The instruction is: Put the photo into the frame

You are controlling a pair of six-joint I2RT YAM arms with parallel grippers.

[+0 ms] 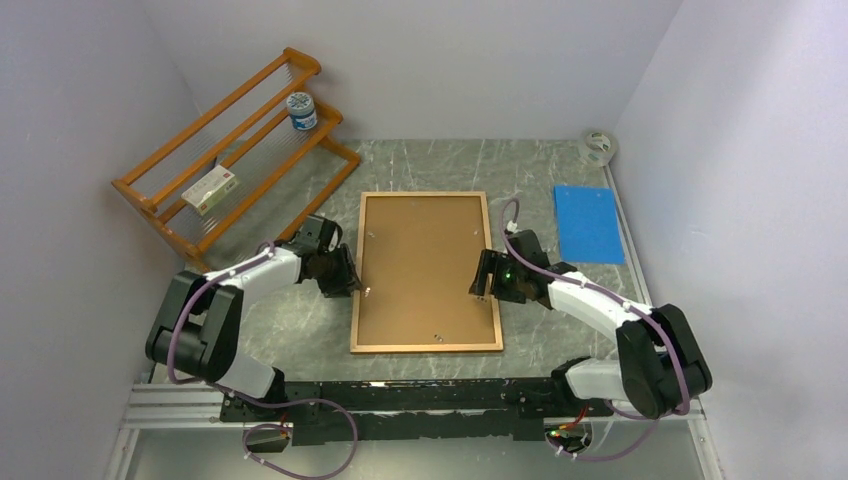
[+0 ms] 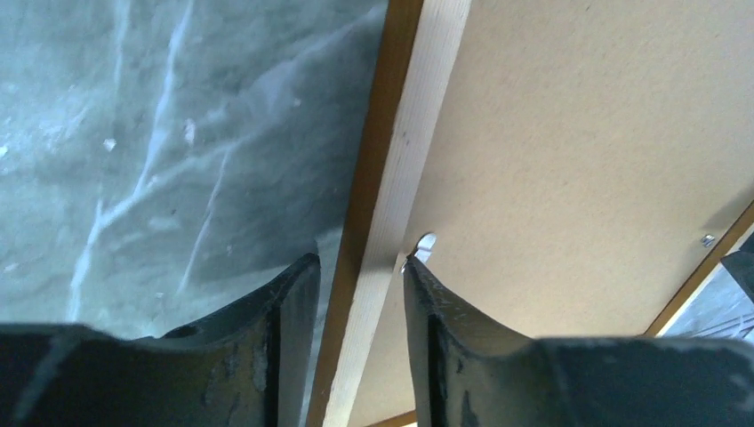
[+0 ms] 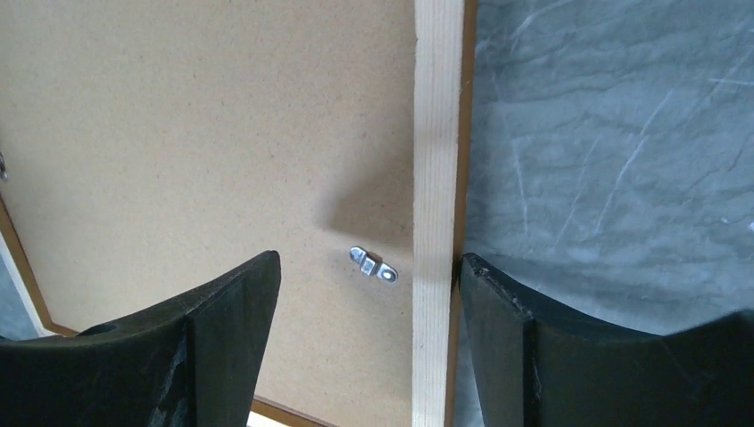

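Frame (image 1: 425,348) on marbled table (image 1: 440,165), white walls (image 1: 450,60)

Left arm (image 1: 255,272) and right arm (image 1: 590,297) reach inward, left fingers (image 2: 284,311) narrowly parted, right fingers (image 3: 231,320) spread wide

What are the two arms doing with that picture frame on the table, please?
The frame lies face down on the table, its brown backing board in place. The left gripper is open astride the frame's left rail, one finger at a small metal clip. The right gripper is open astride the right rail, with another clip between its fingers. No photo is in view.
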